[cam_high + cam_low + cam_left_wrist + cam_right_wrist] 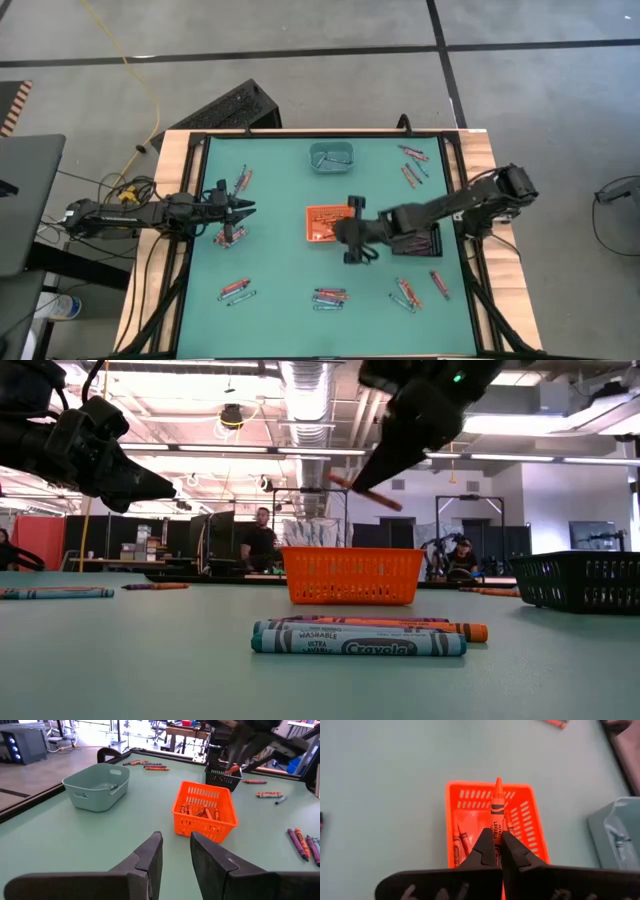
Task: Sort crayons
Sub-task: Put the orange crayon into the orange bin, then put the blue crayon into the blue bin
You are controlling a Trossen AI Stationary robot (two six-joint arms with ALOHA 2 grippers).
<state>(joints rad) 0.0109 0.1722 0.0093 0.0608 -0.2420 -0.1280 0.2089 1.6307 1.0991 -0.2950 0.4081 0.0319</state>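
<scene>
- Hovering above the orange tray [492, 822], the right gripper [496, 851] has its fingers pinching an orange crayon [496, 812], whose tip points out over the tray's open top.
- In the low view the same crayon [366, 492] hangs tilted in the air, well above the tray's rim [350, 552], so it is not yet released.
- Several orange-red crayons already lie inside the tray [202, 812], so the step in hand looks like the drop of one more orange crayon into its matching tray.
- Next, I judge, the fingers need only part while the crayon is over the tray's opening; lowering first would lessen the chance of a bounce out.
- The left gripper [175, 851] waits well to the left of the orange tray, fingers slightly spread and holding nothing.
- A teal tray [331, 156] sits beyond the orange tray and a black tray [418, 242] just right of it.
- Other crayons lie in small clusters around the orange tray on the counter [280, 270], among them a group nearer the front edge [329, 297].
</scene>
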